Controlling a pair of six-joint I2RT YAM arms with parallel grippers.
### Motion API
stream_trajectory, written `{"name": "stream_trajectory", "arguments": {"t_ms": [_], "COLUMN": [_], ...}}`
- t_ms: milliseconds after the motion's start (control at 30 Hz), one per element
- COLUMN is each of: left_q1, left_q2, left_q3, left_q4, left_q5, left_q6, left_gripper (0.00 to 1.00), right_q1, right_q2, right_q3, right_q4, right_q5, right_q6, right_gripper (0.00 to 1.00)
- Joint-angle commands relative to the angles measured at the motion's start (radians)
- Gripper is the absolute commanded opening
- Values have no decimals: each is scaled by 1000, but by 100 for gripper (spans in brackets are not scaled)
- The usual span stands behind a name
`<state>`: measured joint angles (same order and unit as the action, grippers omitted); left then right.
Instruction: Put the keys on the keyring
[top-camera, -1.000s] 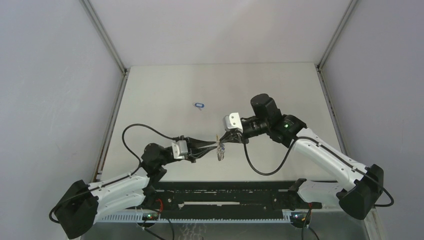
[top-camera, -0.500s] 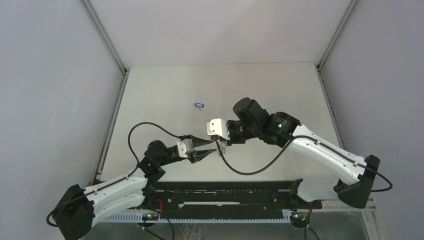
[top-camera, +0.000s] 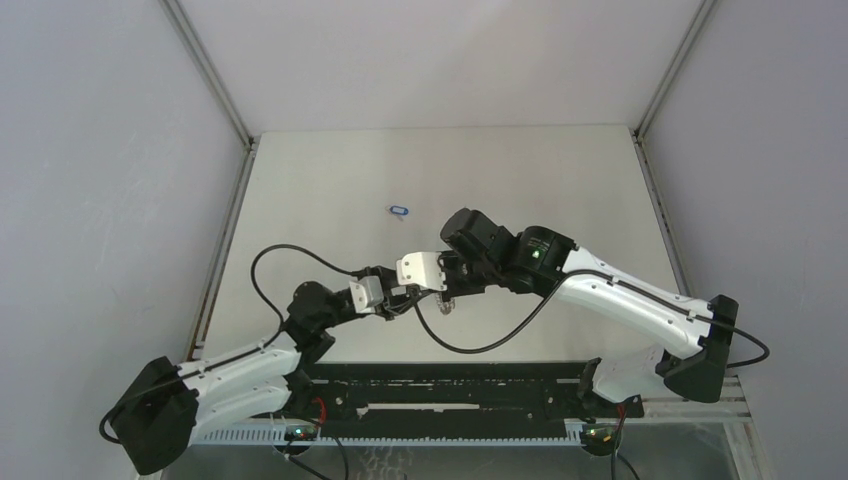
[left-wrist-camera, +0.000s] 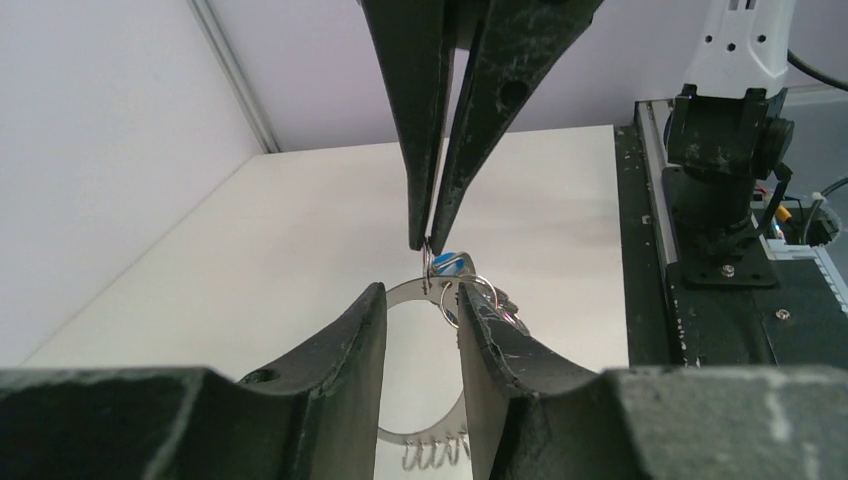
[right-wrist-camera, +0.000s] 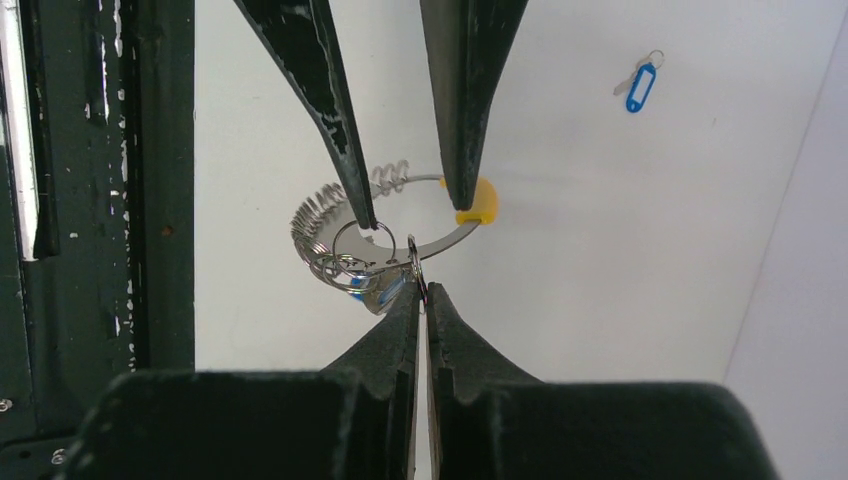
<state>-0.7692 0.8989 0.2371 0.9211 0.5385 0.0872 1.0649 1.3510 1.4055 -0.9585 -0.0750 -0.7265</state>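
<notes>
Keyring (right-wrist-camera: 478, 205) hangs above the desk's (top-camera: 560, 170) near edge, between the left pincer's (left-wrist-camera: 420, 295) parted jaws. Right pincer (right-wrist-camera: 424, 290) is clenched on one small ring (left-wrist-camera: 447, 264). Loosen that pinch and the bunch could drop.

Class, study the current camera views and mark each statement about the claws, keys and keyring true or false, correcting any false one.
1. The right claw is shut on a small ring. True.
2. The left claw has its fingers pressed together. False: they stand apart.
3. A blue-tagged key lies alone on the table, away from both claws. True.
4. The keyring has a red section. False: that section is yellow.
</notes>
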Motion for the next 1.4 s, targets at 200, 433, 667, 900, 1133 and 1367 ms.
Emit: {"name": "stream_trajectory", "arguments": {"t_ms": [200,433,667,900,1133,1367], "left_q1": [2,-5,-11,-16,-17,-17], "left_q2": [73,89,113,119,118,76], "left_q3": [51,63,75,83,78,28], "left_q4": [133,134,134,133,134,184], "left_q5": [40,39,38,34,34,-8], "left_q6": [-33,-35,-39,-42,-35,-34], "left_gripper": [36,33,25,21,1,0], "right_q1": [26,34,45,49,39,-76], "right_q2": [9,13,8,12,5,-143], "right_q3": [58,59,59,59,59,-35], "right_q4": [35,41,57,67,68,145], "right_q5": [26,27,19,9,6,-188], "right_q6": [-13,-9,-5,-2,10,38], "right_gripper": [0,0,0,0,0,23]}}
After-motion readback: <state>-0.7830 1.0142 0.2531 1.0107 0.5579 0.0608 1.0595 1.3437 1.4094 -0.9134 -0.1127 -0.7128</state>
